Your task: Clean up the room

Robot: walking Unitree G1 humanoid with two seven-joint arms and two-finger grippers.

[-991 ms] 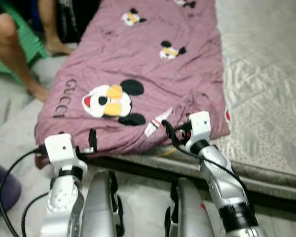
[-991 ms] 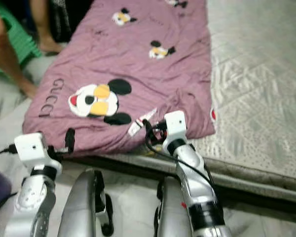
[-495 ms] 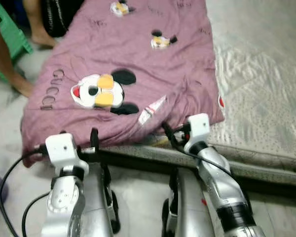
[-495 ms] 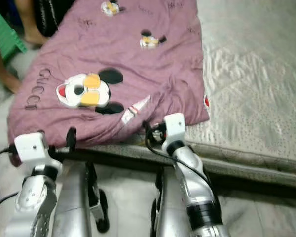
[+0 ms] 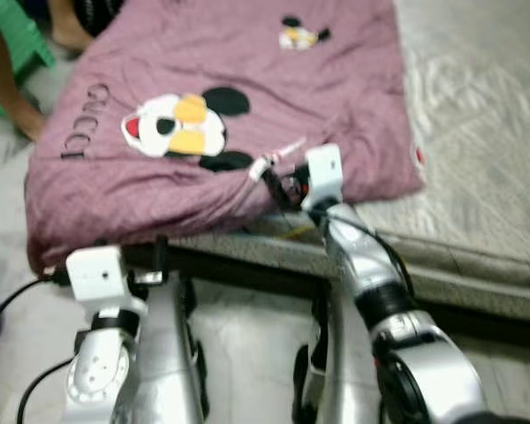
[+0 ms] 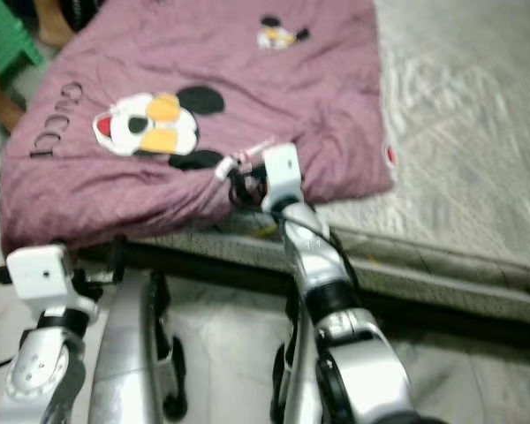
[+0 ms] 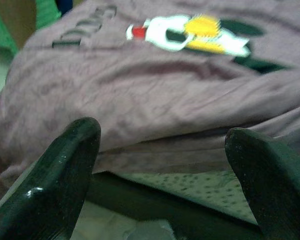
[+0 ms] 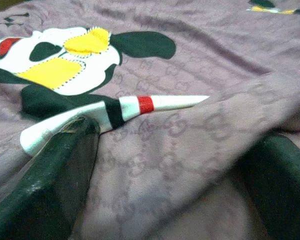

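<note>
So I'm at the near edge of the bed (image 5: 477,265), and the purple blanket (image 5: 247,79) lies spread over its left part, with its front hem bunched along that edge. My right gripper (image 8: 165,165) is spread wide open, fingers pressed onto a fold of the blanket near its near right corner, just beside the striped white tag (image 8: 140,106). My left gripper (image 7: 160,165) is open too, hovering just short of the hem at the near left corner, nothing in it.

What could go sideways, I reckon: if I close on one thin layer, the fold slips out, or I drag the whole blanket off the edge. The left side isn't touching cloth yet, so pulling now would skew everything.

Count: one blanket, two cartoon mouse prints that I can make out, one tag, two grippers. A person's leg (image 5: 4,79) and a green stool (image 5: 22,40) sit by the far left corner.
</note>
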